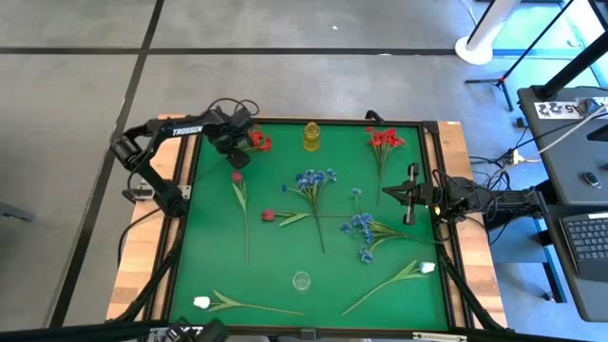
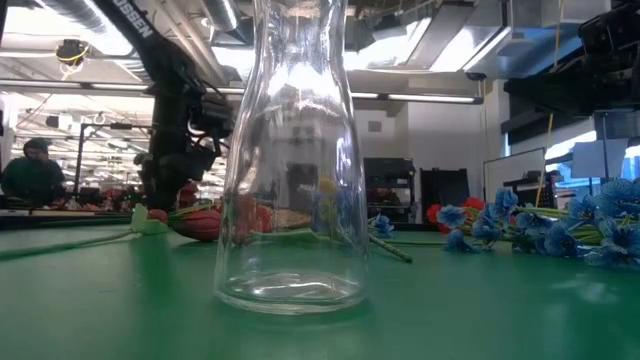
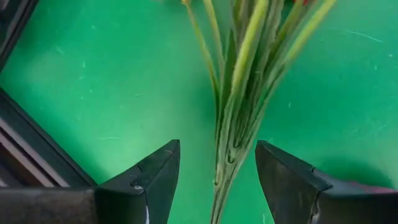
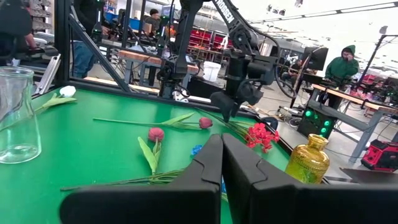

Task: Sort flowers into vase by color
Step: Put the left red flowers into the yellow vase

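Note:
A red spray (image 1: 258, 142) lies at the table's far left, its green stems (image 3: 242, 93) flat on the green mat. My left gripper (image 3: 217, 177) points down over it and is open. One finger stands on each side of the stem bundle, with a gap to each. My right gripper (image 1: 408, 195) waits shut and level at the right edge. A yellow vase (image 1: 312, 136) stands at the far middle and a clear glass vase (image 1: 301, 280) near the front. Another red spray (image 1: 383, 140), blue sprays (image 1: 313, 179), two red buds (image 1: 237, 177) and white tulips (image 1: 426, 268) lie about the mat.
The table's dark raised frame (image 1: 195, 171) runs close by my left gripper. The stemmed red bud lies just nearer than the gripper. People sit at benches (image 4: 341, 65) in the room beyond the table.

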Motion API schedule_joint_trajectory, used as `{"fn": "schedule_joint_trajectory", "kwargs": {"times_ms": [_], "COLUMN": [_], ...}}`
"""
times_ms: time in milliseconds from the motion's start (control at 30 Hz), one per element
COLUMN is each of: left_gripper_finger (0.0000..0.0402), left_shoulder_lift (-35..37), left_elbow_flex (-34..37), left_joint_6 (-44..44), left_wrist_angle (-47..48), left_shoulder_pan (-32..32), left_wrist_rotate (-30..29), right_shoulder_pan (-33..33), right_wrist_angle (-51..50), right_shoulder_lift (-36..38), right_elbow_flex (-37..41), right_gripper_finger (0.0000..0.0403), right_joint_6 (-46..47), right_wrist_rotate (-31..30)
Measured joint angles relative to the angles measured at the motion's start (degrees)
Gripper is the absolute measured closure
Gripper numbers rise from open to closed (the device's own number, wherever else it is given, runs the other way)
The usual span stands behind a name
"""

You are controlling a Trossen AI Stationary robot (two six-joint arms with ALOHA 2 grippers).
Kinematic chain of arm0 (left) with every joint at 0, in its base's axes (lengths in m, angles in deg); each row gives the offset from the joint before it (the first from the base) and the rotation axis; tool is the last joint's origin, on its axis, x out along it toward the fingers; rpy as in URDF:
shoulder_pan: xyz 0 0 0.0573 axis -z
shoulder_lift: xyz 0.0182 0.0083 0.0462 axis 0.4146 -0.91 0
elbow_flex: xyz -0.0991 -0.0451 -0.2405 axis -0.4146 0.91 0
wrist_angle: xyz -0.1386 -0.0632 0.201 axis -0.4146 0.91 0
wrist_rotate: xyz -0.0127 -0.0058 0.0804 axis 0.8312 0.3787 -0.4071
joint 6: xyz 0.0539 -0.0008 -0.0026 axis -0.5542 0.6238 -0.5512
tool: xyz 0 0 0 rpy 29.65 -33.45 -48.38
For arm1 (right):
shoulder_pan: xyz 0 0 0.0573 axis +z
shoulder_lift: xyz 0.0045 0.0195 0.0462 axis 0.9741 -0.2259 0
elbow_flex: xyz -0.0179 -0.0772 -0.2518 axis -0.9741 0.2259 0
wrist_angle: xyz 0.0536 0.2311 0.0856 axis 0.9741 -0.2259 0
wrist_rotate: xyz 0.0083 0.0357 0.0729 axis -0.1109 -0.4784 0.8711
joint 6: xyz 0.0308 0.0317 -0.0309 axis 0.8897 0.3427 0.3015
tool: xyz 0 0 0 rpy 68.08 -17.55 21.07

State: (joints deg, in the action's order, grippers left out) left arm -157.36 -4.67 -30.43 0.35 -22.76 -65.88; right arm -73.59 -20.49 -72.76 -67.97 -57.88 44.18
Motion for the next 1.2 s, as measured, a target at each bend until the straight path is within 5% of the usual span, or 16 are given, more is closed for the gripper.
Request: {"fn": "schedule_joint_trajectory", "kwargs": {"times_ms": [167,767,1200], "left_gripper_finger": [0.0196,0.0205,0.0383], "left_shoulder_lift": [0.0,-2.1,-2.6], "left_elbow_flex": [0.1,4.2,1.8], "left_joint_6": [0.1,2.0,5.1], "left_wrist_angle": [-0.1,-5.7,-3.9], "left_shoulder_pan": [-2.2,-2.3,-1.7], "left_wrist_rotate": [5.0,8.0,4.7], "right_shoulder_pan": [0.0,0.0,0.0], "right_wrist_angle": [0.0,0.0,0.0], "right_shoulder_lift": [0.0,0.0,0.0], "right_elbow_flex": [0.0,0.0,0.0], "right_gripper_finger": [0.0395,0.0395,0.0395], "right_joint_6": [0.0,0.0,0.0], "right_wrist_rotate": [0.0,0.0,0.0]}}
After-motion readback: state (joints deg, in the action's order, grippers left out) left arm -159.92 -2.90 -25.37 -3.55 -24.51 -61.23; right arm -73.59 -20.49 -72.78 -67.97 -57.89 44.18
